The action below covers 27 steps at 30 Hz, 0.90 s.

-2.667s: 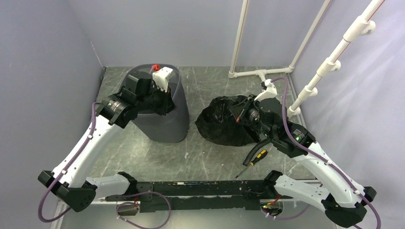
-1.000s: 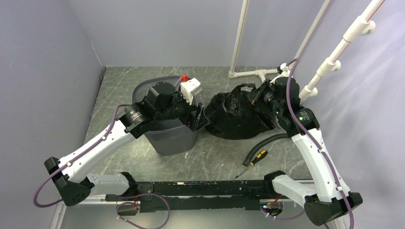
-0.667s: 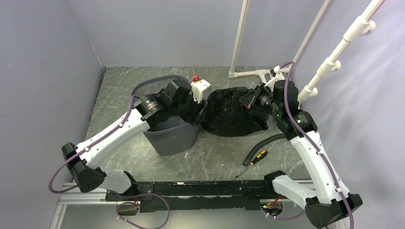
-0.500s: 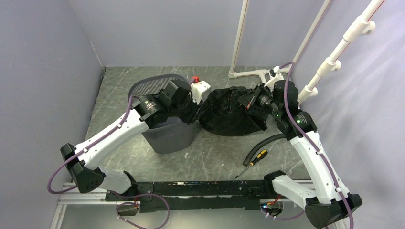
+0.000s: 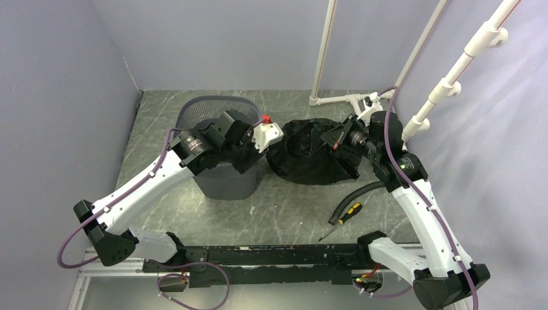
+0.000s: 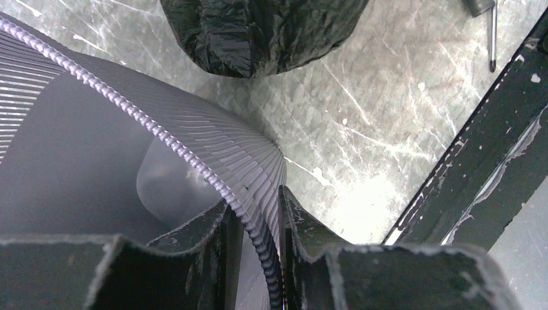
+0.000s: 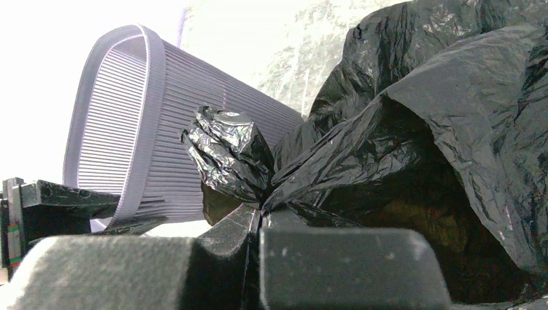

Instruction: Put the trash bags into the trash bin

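The dark grey mesh trash bin (image 5: pixel 216 111) stands upright at the left middle of the table. My left gripper (image 5: pixel 249 155) is opening on its right rim (image 6: pixel 194 166), one finger inside the wall and one outside. The black glossy trash bag (image 5: pixel 309 156) lies bunched on the table just right of the bin. My right gripper (image 5: pixel 337 143) is shut on a twisted fold of the bag (image 7: pixel 229 161) at its right side. The bin also shows in the right wrist view (image 7: pixel 123 123), beyond the bag. The bag's near end shows in the left wrist view (image 6: pixel 258 32).
A black rubber hose (image 5: pixel 358 192) and a yellow-handled screwdriver (image 5: pixel 341 219) lie on the table in front of the bag. White pipes (image 5: pixel 352 98) stand at the back right. A black rail (image 5: pixel 271 255) runs along the near edge.
My left gripper has pulled the bin from tilted toward the bag to upright. My right gripper still holds the bag, which has shifted slightly.
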Tool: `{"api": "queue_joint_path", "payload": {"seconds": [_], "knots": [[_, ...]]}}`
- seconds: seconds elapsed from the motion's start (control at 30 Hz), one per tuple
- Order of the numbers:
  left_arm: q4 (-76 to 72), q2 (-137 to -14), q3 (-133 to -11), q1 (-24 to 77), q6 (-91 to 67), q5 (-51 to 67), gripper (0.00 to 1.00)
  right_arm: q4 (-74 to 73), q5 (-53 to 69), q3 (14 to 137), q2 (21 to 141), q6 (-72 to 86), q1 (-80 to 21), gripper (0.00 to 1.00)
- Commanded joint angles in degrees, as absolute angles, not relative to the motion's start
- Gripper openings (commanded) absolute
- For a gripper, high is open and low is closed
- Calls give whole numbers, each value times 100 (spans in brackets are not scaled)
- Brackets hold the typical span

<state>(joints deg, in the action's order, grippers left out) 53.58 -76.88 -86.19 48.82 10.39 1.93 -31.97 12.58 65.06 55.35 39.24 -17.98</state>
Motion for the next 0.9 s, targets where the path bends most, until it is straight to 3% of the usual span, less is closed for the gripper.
{"api": "queue_joint_path", "payload": {"seconds": [0.0,0.07,0.13,0.2,0.33,0.53,0.77,0.87], "knots": [[5731,-7713,-8825,4875,1230,401,31,-2938,1345,6609,5401,3965,-1775,0],[5585,-7605,-8767,4874,1121,299,39,-2968,1345,6641,5391,3955,-1775,0],[5408,-7480,-8703,4871,992,53,63,-2958,1360,6636,5368,3976,-1775,0],[5269,-7365,-8663,4873,902,-204,77,-2925,1383,6602,5340,4004,-1775,0],[5036,-7182,-8648,4876,708,-648,92,-2894,1415,6561,5336,4034,-1775,1],[4690,-6958,-8680,4872,178,-1233,93,-2885,1391,6586,5332,4068,-1775,0],[3810,-6567,-8412,4872,-145,112,93,-2287,130,6089,4082,4449,-1775,1],[3735,-6650,-8474,4873,-71,743,91,-2934,-297,6514,4169,4338,-1775,0]]}}
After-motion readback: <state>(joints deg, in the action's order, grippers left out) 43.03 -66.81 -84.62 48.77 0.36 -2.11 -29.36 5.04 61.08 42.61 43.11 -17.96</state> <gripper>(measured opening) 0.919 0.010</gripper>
